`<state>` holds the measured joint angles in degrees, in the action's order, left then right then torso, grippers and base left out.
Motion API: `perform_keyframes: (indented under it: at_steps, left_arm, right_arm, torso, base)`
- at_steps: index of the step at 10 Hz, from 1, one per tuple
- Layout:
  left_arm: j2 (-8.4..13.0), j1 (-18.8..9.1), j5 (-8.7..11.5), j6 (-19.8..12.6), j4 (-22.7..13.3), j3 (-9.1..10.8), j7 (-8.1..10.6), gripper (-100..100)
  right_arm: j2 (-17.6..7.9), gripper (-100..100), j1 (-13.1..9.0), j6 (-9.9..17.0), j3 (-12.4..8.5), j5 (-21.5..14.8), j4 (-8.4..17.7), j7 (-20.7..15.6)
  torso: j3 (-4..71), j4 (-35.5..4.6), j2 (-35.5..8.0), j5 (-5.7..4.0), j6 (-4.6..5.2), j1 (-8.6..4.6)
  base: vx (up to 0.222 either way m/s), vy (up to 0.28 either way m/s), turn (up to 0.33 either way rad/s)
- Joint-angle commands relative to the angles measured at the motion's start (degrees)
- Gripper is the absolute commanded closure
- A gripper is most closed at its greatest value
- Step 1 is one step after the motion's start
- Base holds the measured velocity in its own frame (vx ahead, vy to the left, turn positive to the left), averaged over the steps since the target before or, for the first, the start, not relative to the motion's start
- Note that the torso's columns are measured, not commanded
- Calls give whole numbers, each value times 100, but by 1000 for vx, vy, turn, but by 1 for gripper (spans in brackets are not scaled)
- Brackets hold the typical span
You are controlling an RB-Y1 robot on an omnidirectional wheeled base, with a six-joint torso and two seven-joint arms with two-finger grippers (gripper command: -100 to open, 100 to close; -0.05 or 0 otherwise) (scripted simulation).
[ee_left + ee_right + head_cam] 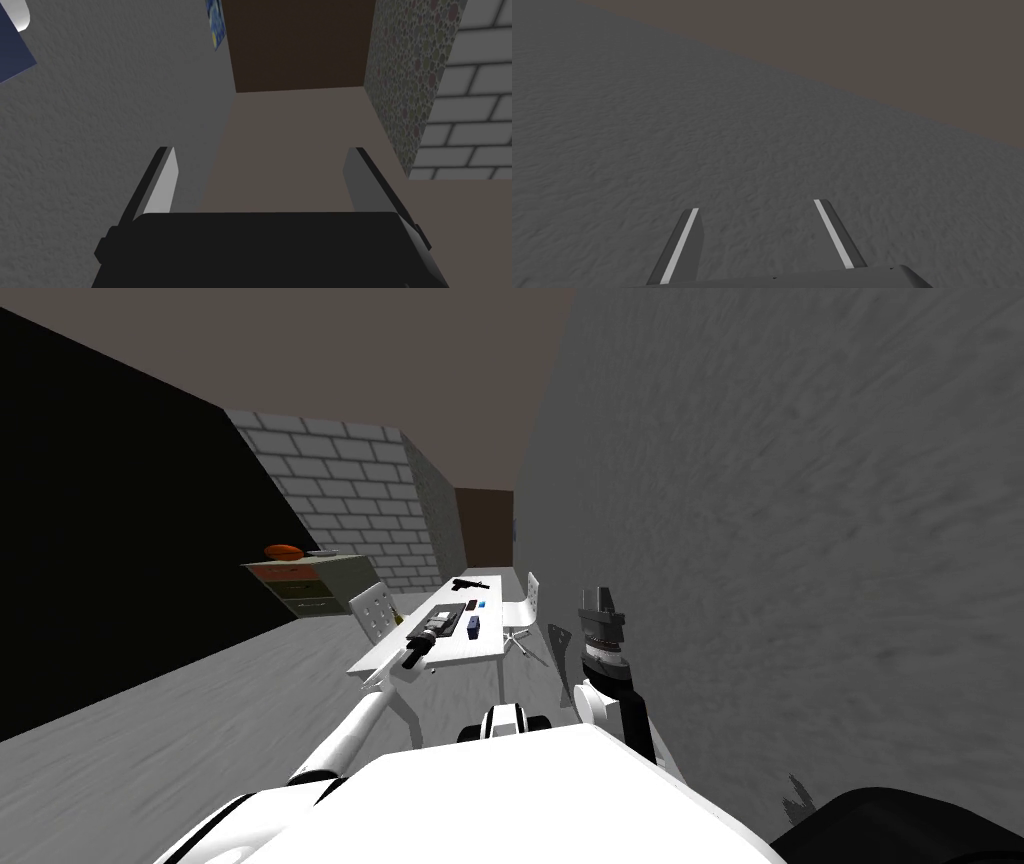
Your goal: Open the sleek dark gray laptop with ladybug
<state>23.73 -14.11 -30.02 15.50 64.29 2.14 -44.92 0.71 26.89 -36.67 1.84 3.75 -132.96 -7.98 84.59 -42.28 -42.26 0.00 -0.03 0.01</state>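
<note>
The dark grey laptop point(448, 617) lies flat with its lid down on the white table point(470, 658) ahead of me. My left gripper point(418, 646) reaches out over the table's near end, its fingers in front of the laptop in my head view. Along that hand, the left gripper point(260, 150) is open with nothing between its fingers. My right gripper point(603, 594) is raised beside the grey wall to the right of the table. The right gripper point(757, 204) is also open and holds nothing.
A black gun-shaped object point(470, 584) and two small blue boxes point(474, 628) share the table. White chairs stand at its left point(378, 610) and right point(522, 608). A drawer cabinet point(305, 583) with an orange object on top stands at the far left, beside a black area.
</note>
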Motion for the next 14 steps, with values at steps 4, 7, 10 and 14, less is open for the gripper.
perform_keyframes:
  at_steps: [4,7,10,14]
  left_arm:
    - [507,-667,610,172,-1005,-181,-165,-100]
    - [846,-1052,982,248,-1479,-328,-252,-100]
    - [854,-1036,963,282,-1437,-326,-232,0]
    - [854,-1036,963,282,-1437,-326,-232,0]
  right_arm:
    - [0,0,0,0,0,0,0,0]
    - [0,0,-1,0,1,0,0,0]
    - [-1,0,0,0,0,0,0,0]
    - [-1,0,0,0,0,0,0,0]
  torso:
    - [-2,-1,-4,-1,-1,-3]
    - [-8,-4,-11,-3,5,-7]
    - [5,3,9,5,2,13]
    - [-4,-1,-4,-1,3,-3]
  base:
    - [-27,-45,54]
    - [-58,-73,60]
    - [-4,-7,-2]
    - [0,0,0]
